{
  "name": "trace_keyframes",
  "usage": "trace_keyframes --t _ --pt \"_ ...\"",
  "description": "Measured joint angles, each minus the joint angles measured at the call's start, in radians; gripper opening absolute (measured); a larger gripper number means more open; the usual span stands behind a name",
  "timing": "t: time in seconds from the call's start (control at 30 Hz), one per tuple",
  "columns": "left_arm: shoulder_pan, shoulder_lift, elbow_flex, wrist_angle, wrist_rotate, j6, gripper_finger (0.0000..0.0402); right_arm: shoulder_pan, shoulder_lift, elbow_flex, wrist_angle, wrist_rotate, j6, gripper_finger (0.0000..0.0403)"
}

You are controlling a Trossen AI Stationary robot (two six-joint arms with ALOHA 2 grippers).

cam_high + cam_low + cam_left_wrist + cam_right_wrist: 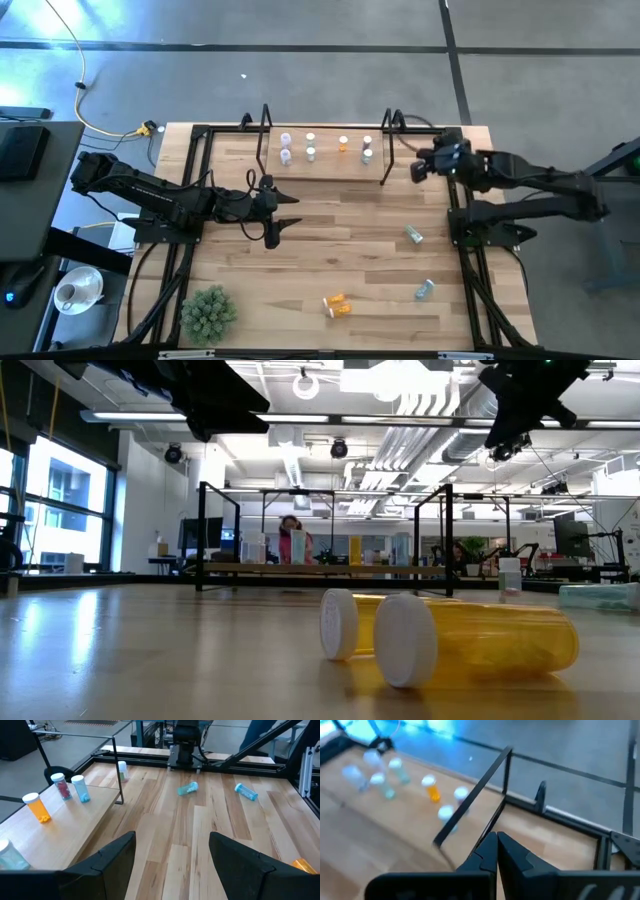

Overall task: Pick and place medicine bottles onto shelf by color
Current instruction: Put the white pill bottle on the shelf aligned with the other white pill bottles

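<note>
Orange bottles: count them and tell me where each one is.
3. One orange bottle stands on the shelf. Two more, a nearer one and a farther one, lie side by side on the table, off the shelf. Others could be hidden.

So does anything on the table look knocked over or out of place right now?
Yes: two orange white-capped pill bottles and two teal pill bottles lie on their sides on the wooden tabletop, while those on the light-wood shelf stand upright.

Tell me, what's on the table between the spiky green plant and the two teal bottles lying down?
In the high view, two orange bottles lie on their sides between the plant and the teal bottles. Otherwise just bare table.
</note>
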Motion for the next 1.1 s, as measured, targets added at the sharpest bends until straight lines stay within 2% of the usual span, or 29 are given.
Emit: trace_keyframes --t 0.07,0.17,0.3,0.5,0.6,0.9,1.1 --pt "0.000 0.000 0.000 0.000 0.000 0.000 0.0241 -0.050 -0.001 0.000 0.038 -0.024 -0.041 0.0001" --pt "0.000 0.000 0.000 0.000 0.000 0.000 0.0241 -0.125 0.004 0.000 0.094 -0.119 -0.104 0.0004" --pt "0.000 0.000 0.000 0.000 0.000 0.000 0.0241 -0.223 0.004 0.006 0.156 -0.235 -0.157 0.0036" --pt "0.000 0.000 0.000 0.000 0.000 0.000 0.0241 -0.366 0.016 0.104 0.153 -0.244 -0.121 0.0109" --pt "0.000 0.000 0.000 0.000 0.000 0.000 0.0241 -0.409 0.029 0.135 0.146 -0.254 -0.095 0.0131" --pt "0.000 0.000 0.000 -0.001 0.012 0.000 0.0241 -0.512 0.187 0.132 -0.074 -0.318 -0.011 0.0138" --pt "0.000 0.000 0.000 -0.001 0.012 0.000 0.0241 -0.584 0.299 0.132 -0.089 -0.453 -0.004 0.0138"
